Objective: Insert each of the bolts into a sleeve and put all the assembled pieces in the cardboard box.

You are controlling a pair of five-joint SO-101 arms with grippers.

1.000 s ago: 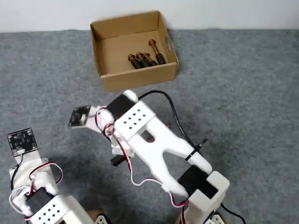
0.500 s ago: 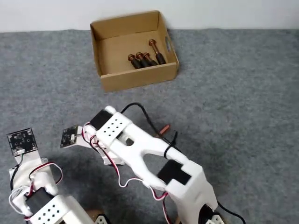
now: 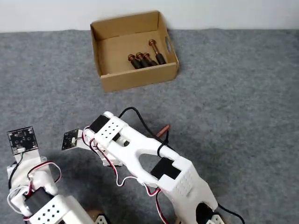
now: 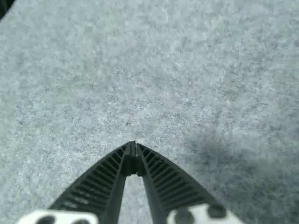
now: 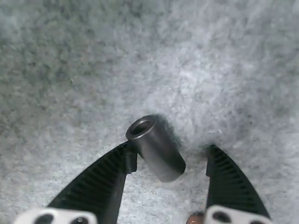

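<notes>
My claw [image 5: 171, 151] is wide open and holds nothing. It sits low over the mat [image 5: 243, 70] with the sleeve [image 5: 156, 148] lying between its fingers. The sleeve lies on its side, aslant to my jaws. Its open end is touching or just beside one finger [image 5: 122, 161], and the other finger stands apart from it.

I judge the step to be the grasp. I should shift so the sleeve is centred, then close slowly across the middle of its round wall. A pinch at the end could roll it or squirt it out. Squaring my wrist to its length would help, and so would leaving the bore free for the bolt.

The bolt [image 3: 163, 129] lies on the mat close by my arm, on the box side, with my cable [image 3: 140, 119] just beside it. A careless swing could sweep it away, so I would lift straight up first.

My left claw [image 4: 131, 149] is closed and empty over bare mat. The box [image 3: 140, 79] stands well apart at the far edge, with finished pieces [image 3: 145, 59] inside and open mat in between.
</notes>
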